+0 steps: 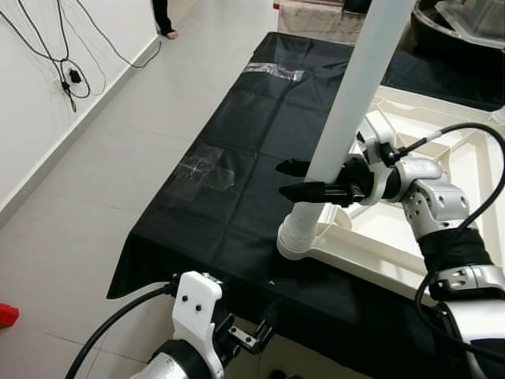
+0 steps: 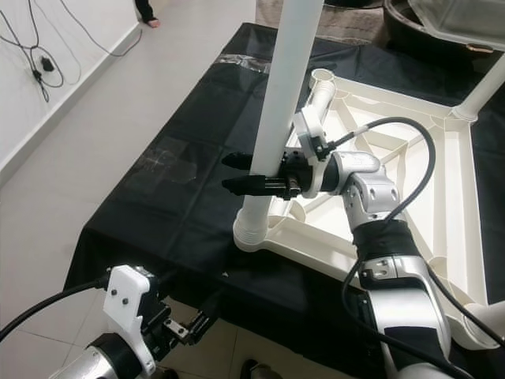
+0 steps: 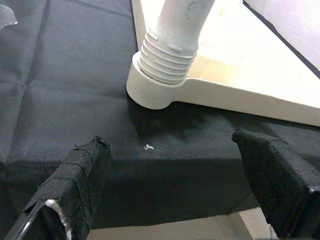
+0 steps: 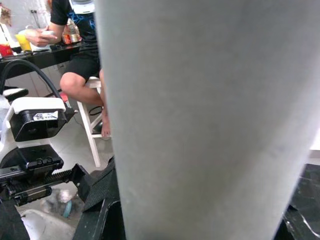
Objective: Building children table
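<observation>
- I take the corner socket (image 1: 296, 237) of the inverted white tabletop (image 2: 442, 197) as landmark; the tabletop lies on the black cloth (image 1: 229, 158).
- The white leg (image 1: 347, 103) stands in that socket, leaning slightly, its ribbed base partly seated.
- My right gripper (image 1: 304, 180) clasps the leg just above the socket, one black finger on each side of the tube.
- My left gripper (image 3: 175, 185) hovers above the cloth edge near the socket, spread wide, holding nothing.
- Judgement: this leg needs final seating. Another leg (image 2: 485, 91) stands at the far corner; the socket (image 2: 323, 77) beyond the landmark is vacant.
</observation>
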You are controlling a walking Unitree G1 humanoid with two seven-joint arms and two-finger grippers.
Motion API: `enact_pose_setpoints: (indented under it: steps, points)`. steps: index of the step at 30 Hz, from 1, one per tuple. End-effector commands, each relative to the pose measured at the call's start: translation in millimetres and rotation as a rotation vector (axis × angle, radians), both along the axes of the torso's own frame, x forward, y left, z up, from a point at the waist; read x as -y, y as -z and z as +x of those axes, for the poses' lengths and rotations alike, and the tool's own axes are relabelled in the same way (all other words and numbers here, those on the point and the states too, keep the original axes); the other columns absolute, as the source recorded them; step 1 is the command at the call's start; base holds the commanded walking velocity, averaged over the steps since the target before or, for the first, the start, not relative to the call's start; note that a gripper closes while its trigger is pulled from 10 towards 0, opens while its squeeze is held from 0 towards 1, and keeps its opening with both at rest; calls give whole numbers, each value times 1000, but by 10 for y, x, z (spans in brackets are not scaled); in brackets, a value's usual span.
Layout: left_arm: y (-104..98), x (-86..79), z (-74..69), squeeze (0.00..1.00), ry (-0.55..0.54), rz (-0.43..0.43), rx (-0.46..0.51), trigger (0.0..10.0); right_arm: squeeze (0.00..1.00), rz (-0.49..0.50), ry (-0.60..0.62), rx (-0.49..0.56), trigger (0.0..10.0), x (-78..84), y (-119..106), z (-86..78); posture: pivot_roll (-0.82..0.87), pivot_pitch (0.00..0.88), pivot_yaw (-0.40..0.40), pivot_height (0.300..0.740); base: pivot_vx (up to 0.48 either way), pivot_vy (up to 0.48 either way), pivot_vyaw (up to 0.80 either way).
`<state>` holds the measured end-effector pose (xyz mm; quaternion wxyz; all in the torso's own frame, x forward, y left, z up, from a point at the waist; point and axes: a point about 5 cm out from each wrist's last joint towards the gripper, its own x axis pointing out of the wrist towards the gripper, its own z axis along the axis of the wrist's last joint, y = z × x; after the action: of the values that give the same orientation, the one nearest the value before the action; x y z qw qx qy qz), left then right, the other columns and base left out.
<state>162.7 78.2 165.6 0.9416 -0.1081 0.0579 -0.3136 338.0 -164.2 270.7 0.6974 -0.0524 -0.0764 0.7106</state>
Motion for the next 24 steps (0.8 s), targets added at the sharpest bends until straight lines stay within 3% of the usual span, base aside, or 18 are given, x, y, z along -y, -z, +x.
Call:
enact_pose_setpoints:
  steps: [1,24]
  points:
    - [74,-3,-21,0,7,18,-40,10000,0,-13,-34,-20,10000,-18,49,-35,126,253,-58,740,0,0,0]
    - [89,15,-57,0,17,17,-44,10000,0,-59,49,-12,10000,-171,293,-44,135,218,-66,740,0,0,0]
